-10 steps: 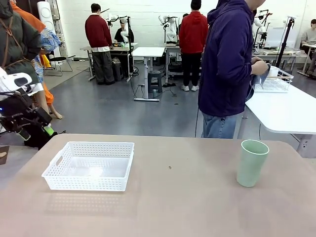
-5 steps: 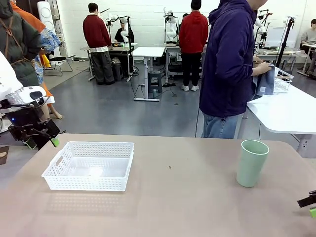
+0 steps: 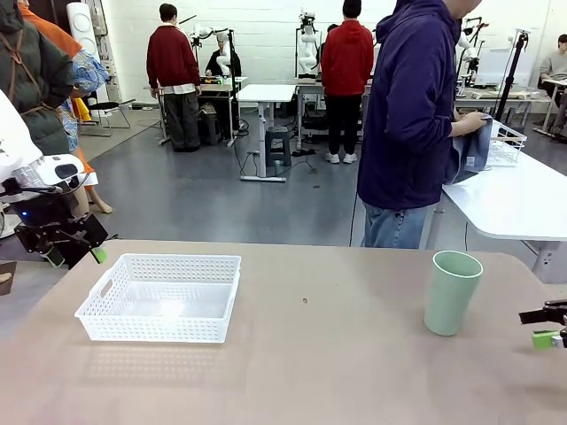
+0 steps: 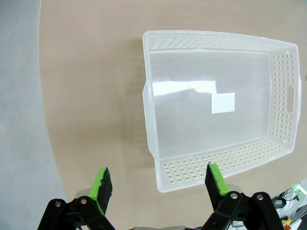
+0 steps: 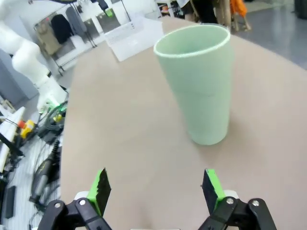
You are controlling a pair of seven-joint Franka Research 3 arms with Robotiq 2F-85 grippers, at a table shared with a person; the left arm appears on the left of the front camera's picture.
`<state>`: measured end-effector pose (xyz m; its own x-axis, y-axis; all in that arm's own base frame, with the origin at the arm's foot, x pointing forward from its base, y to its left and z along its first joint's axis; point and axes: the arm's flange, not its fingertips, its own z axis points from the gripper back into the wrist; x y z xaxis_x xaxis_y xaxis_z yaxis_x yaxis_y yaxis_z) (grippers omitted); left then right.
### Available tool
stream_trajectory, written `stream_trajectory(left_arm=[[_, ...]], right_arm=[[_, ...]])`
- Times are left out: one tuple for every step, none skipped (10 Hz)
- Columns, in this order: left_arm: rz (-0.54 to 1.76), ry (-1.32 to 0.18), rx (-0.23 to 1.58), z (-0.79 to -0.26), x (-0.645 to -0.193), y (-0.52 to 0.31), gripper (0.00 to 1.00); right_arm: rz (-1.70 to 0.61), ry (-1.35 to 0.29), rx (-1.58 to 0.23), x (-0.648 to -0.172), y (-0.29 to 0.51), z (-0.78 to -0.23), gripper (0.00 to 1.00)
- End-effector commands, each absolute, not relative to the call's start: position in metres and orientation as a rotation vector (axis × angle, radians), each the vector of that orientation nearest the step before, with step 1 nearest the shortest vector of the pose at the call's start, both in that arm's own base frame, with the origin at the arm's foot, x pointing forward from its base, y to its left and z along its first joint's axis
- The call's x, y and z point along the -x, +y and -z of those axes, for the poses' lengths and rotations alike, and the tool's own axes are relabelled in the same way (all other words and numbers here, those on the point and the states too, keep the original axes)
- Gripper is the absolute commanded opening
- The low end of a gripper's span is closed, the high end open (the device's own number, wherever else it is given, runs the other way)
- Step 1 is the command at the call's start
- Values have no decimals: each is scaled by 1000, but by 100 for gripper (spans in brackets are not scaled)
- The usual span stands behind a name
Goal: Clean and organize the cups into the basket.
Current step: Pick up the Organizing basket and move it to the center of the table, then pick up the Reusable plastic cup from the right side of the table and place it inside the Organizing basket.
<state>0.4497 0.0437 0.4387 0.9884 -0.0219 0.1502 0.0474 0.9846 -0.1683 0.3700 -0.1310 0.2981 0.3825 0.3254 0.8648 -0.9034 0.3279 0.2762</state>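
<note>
The pale mint cup (image 3: 452, 292) stands upright on the table's right side; the right wrist view shows this cup (image 5: 199, 91) just ahead. My right gripper (image 3: 549, 328) is open at the right edge, a little short of the cup, and its fingers (image 5: 156, 189) hold nothing. On the left lies the white lattice basket (image 3: 161, 297), empty. My left gripper (image 3: 75, 257) hangs open off the basket's left end, above the table edge. Looking down, the left wrist view has the basket (image 4: 148, 120) beyond the open gripper (image 4: 158, 178). The tan-brown cup is out of view.
A person in a purple jacket (image 3: 409, 115) stands at the far side, turned toward a white side table (image 3: 514, 199), handling a blue-grey cloth (image 3: 469, 149). A white wire basket (image 3: 496, 146) sits there. The right wrist view shows the basket (image 5: 134, 33) far across the table.
My right gripper came into view at the right edge and moved up toward the mint cup. My left gripper came down a little, then held still. The person's cloth shifted.
</note>
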Motion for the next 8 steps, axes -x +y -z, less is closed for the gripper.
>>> stream_trajectory(left_arm=[[39, -153, 180, -440, -450, 43, 100], [39, -153, 180, -440, -450, 43, 100], [39, -153, 180, -440, -450, 43, 100], [39, -153, 180, -440, -450, 43, 100], [39, -153, 180, -440, -450, 43, 100], [39, -153, 180, -440, -450, 43, 100], [39, -153, 180, -440, -450, 43, 100], [39, -153, 180, -440, -450, 43, 100]], right_arm=[[-919, -808, -792, -354, -121, -303, 100], [-927, -799, -878, -370, -131, -298, 100], [-927, -799, -878, -370, -131, -298, 100], [-927, -799, -878, -370, -131, -298, 100], [-927, -799, -878, -370, -131, -298, 100], [-927, -799, -878, -370, -131, -298, 100], [-927, -799, -878, -370, -131, -298, 100], [-928, -795, -868, -367, -129, -297, 100]])
